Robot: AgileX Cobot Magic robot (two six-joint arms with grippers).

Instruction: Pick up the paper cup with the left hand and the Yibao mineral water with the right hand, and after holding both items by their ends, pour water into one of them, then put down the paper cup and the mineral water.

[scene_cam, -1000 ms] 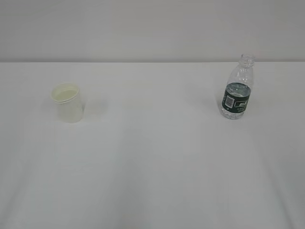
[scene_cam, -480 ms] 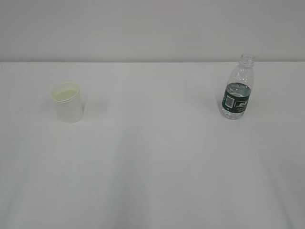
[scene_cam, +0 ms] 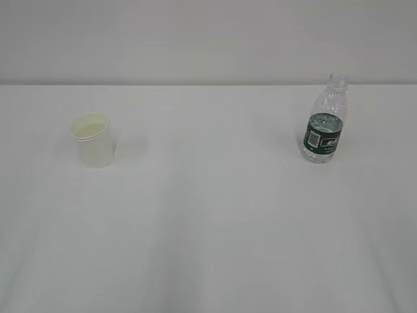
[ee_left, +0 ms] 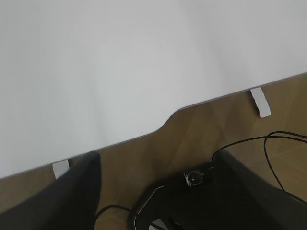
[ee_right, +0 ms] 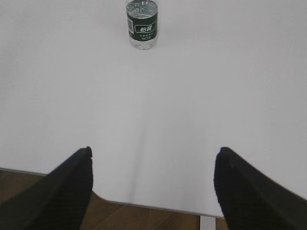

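On the white worktop (scene_cam: 208, 215) the paper cup (scene_cam: 94, 140) stands upright at about nine o'clock in the exterior view, mouth up, its cream inside showing. The water bottle (scene_cam: 324, 120) stands upright at about two o'clock, uncapped, its dark green label band facing the camera. The two are well apart, and nothing touches either one. Neither arm shows in the exterior view.

In the right wrist view the right pincer (ee_right: 152, 184) hangs over the near edge of the worktop with its two black fingers (ee_right: 62, 191) spread wide and nothing between them. The bottle sits at twelve o'clock from it, near the top of that picture, well apart from the fingers.

In the left wrist view the left pincer (ee_left: 158, 191) is also open and empty, its dark fingers (ee_left: 72, 191) wide apart at the bottom of the picture. It hangs beyond the worktop's edge, above a brown wooden floor (ee_left: 201, 129) where black cables (ee_left: 278, 148) lie. A curved notch in the worktop's edge lies at twelve o'clock from it. The cup is not in that view.
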